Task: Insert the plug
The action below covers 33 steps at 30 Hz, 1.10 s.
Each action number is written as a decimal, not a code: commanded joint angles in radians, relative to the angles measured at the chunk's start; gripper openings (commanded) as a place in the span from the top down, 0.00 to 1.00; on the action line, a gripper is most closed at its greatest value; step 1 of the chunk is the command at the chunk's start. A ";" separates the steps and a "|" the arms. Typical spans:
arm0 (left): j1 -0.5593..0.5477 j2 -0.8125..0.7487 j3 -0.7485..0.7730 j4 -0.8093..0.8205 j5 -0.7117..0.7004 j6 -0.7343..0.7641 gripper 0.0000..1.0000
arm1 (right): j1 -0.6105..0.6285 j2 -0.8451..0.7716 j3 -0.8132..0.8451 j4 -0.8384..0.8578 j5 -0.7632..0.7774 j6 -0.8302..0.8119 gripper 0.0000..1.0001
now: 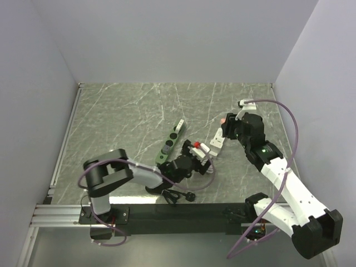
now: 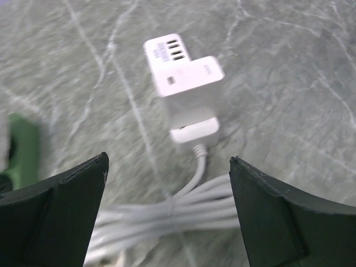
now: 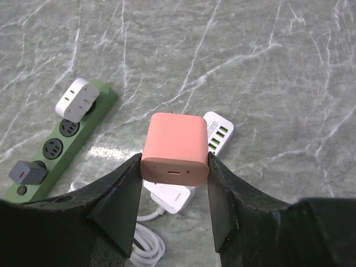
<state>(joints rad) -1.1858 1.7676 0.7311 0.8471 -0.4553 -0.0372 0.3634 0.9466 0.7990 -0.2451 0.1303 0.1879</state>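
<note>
My right gripper [image 3: 174,161] is shut on a pink charger block [image 3: 177,146] and holds it above the table; it also shows in the top view [image 1: 222,120]. A green power strip [image 3: 61,142] lies at the left with a white adapter [image 3: 77,99] and a grey plug [image 3: 25,172] in it. A white USB hub [image 3: 218,131] lies under the pink block. My left gripper [image 2: 168,158] is open and empty, just above the hub's coiled white cable [image 2: 167,214], with the hub [image 2: 183,83] ahead of it.
In the top view the green strip [image 1: 172,142] lies mid-table, the white hub [image 1: 217,138] to its right. A small red-and-white item [image 1: 196,146] sits by my left gripper [image 1: 192,161]. A black cable [image 1: 178,196] lies at the near edge. Walls enclose the table.
</note>
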 commanded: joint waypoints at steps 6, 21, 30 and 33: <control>-0.005 0.171 0.220 0.035 0.070 -0.003 0.01 | -0.017 -0.075 -0.023 0.013 -0.038 0.016 1.00; 0.051 0.369 0.399 0.033 0.059 -0.064 0.04 | -0.017 -0.115 -0.035 0.013 -0.083 0.010 1.00; 0.129 0.297 0.229 0.135 0.230 -0.012 0.63 | -0.018 -0.031 0.011 -0.014 -0.098 -0.005 1.00; 0.153 0.224 0.102 0.188 0.343 0.026 0.74 | -0.017 0.001 0.035 -0.037 -0.116 -0.013 1.00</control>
<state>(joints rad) -1.0580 2.0762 0.9394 0.9913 -0.2359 -0.0647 0.3527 0.9249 0.7742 -0.2733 0.0349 0.1902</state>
